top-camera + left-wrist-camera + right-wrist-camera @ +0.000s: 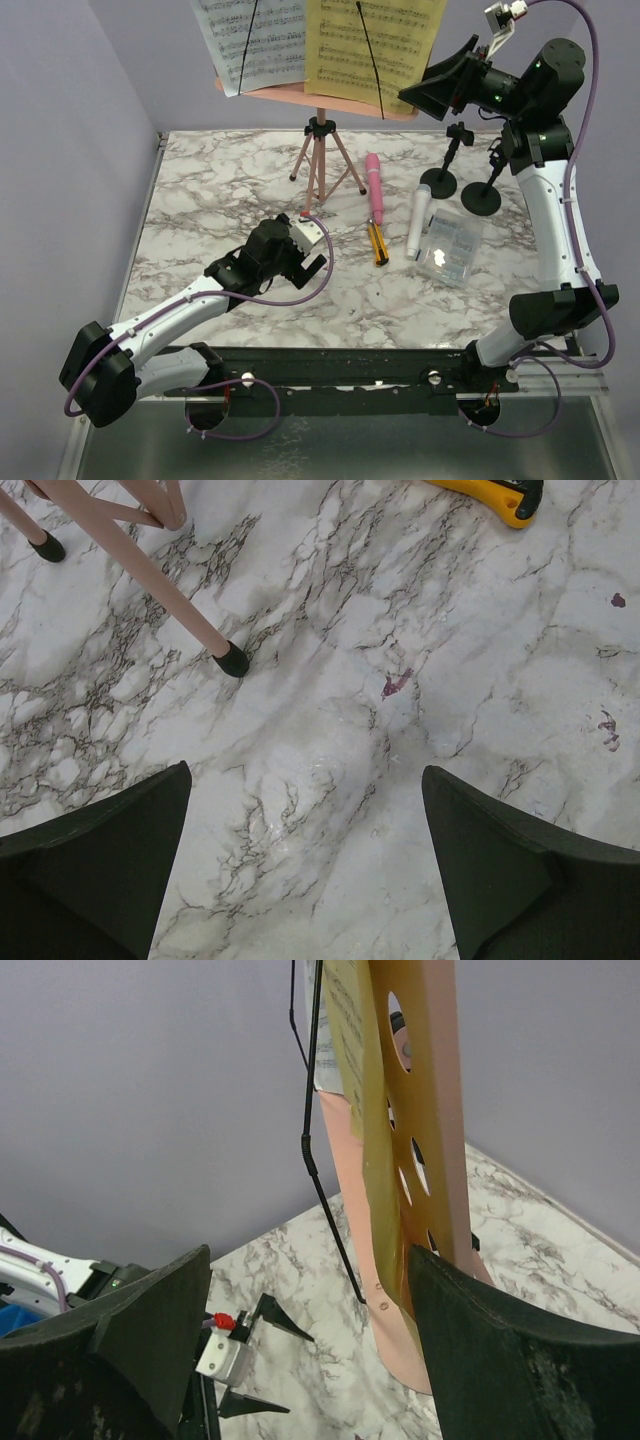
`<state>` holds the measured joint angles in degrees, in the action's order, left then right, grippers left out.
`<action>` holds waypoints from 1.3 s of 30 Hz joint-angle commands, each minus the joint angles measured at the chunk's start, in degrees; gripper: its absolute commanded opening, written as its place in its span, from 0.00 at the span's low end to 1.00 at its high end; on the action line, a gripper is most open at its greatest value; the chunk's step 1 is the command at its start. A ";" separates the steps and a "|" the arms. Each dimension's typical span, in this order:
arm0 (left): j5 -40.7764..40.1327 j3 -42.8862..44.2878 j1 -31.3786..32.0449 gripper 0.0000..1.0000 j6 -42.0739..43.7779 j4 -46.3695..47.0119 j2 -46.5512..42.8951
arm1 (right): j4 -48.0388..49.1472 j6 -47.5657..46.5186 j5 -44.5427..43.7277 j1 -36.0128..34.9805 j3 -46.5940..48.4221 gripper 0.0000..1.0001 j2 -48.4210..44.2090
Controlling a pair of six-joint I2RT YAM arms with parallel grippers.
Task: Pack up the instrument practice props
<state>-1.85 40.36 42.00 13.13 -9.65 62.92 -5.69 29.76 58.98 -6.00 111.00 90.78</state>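
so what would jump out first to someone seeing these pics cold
The tall pink music rack at the back of the marble table, holding a white page and a yellow page, draws the eye first. The right gripper is raised to its right edge, open. In front, a pink microphone and a white microphone lie side by side, and the left gripper hovers open low near a tripod foot.
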 commanded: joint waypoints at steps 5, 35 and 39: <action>-0.92 -0.08 -0.22 0.99 0.59 -1.34 0.80 | -5.42 -9.35 -8.62 -2.85 5.08 0.73 2.32; -0.68 0.10 -0.17 0.99 0.59 -1.77 2.73 | -18.81 -34.08 -42.37 -3.39 37.78 0.00 3.88; -0.70 0.07 -0.13 0.99 0.54 -1.81 2.89 | -18.69 -35.53 -48.62 -3.33 39.29 0.00 3.41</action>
<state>-2.00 40.36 42.00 13.17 -10.57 65.39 -22.35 -2.85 19.90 -9.32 148.18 94.80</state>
